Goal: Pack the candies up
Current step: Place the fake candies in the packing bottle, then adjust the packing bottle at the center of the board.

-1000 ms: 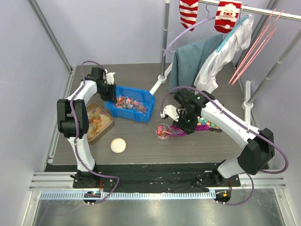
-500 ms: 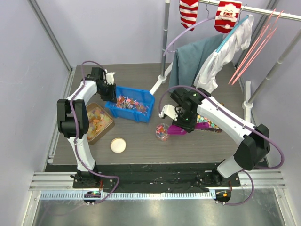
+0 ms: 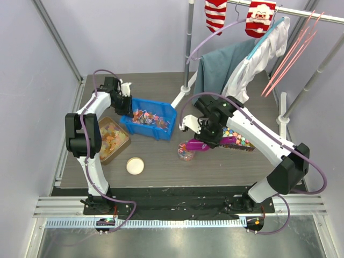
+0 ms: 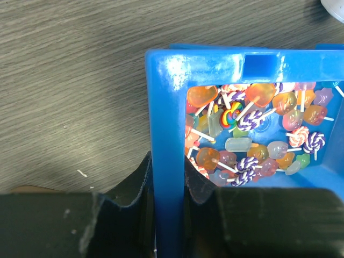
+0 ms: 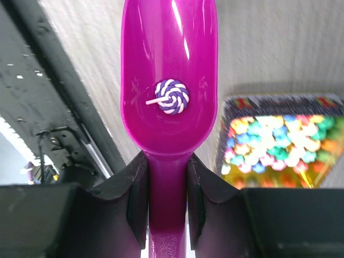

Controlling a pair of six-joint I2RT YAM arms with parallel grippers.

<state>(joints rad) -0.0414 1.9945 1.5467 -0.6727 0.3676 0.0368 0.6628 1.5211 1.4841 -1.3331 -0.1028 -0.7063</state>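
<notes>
Right gripper (image 5: 167, 178), clenched on scoop (image 5: 169, 54), shifted left toward jar (image 3: 185, 155); left gripper (image 4: 167, 181) clamps bin (image 4: 166, 107) wall. Tip slowly so candy (image 5: 172, 97) drops inside.

This is a robot lab test cell, not a home or shop. 2 arms, the left arm (image 3: 85, 131) and the right arm (image 3: 263, 142), are bolted by an aluminium rail (image 3: 177, 210) at the edge of a dark wood-grain table (image 3: 161, 164), boxed in by plain pale wall panels (image 3: 134, 37) and slanted metal struts (image 3: 59, 40). Purple cables (image 3: 324, 177) loop off the arms. The candies (image 3: 148, 117) in a blue bin (image 3: 171, 115), plus socks (image 3: 216, 15) and clothes on a rack (image 3: 189, 43), look like staged props.
</notes>
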